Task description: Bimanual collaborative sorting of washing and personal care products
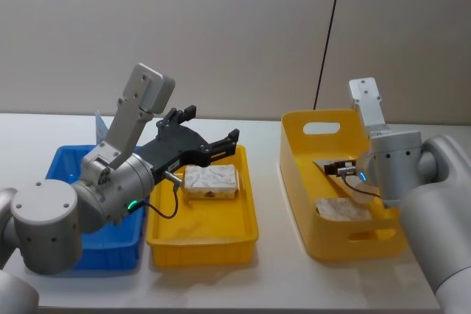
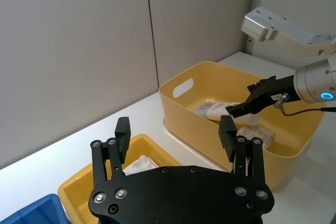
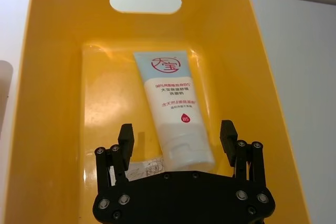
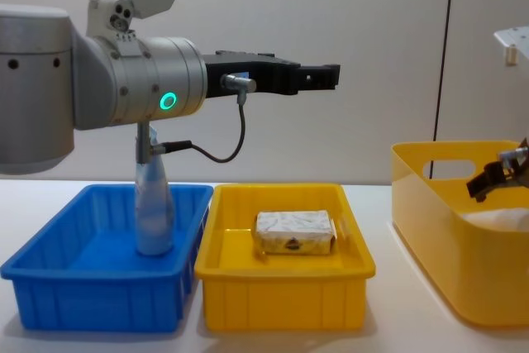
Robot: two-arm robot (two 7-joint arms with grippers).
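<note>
The white table (image 1: 265, 284) carries three containers in a row. Your big yellow basket (image 1: 298, 182) sits on the right side. The yellow tray (image 1: 246, 211) is in the middle and the blue tray (image 4: 50, 287) is on the left, touching it or just beside it.

Your left arm reaches forward, raised well above the yellow tray. Its left end effector (image 4: 326, 77) is open and holds nothing; in the left wrist view both fingers stand wide apart.

Your right arm leans over the basket. The right end effector (image 3: 178, 136) hangs inside the basket, open and empty, with its fingers spread on either side of the capped end of the tube with the red logo (image 3: 173, 103). You can't tell whether the fingers touch it.

That pale-blue tube lies flat on the basket floor, logo end toward the handle cutout, cap end toward the end effector.

A second pale-blue tube (image 4: 153, 212) stands upright in the blue tray, near the wall next to the yellow tray.

The silvery-white wrapped bar (image 1: 211, 181) lies flat in the yellow tray, toward its far end, below the left end effector and apart from it.

Another whitish wrapped bar lies in the basket at the near end, just beside the tube's cap.
</note>
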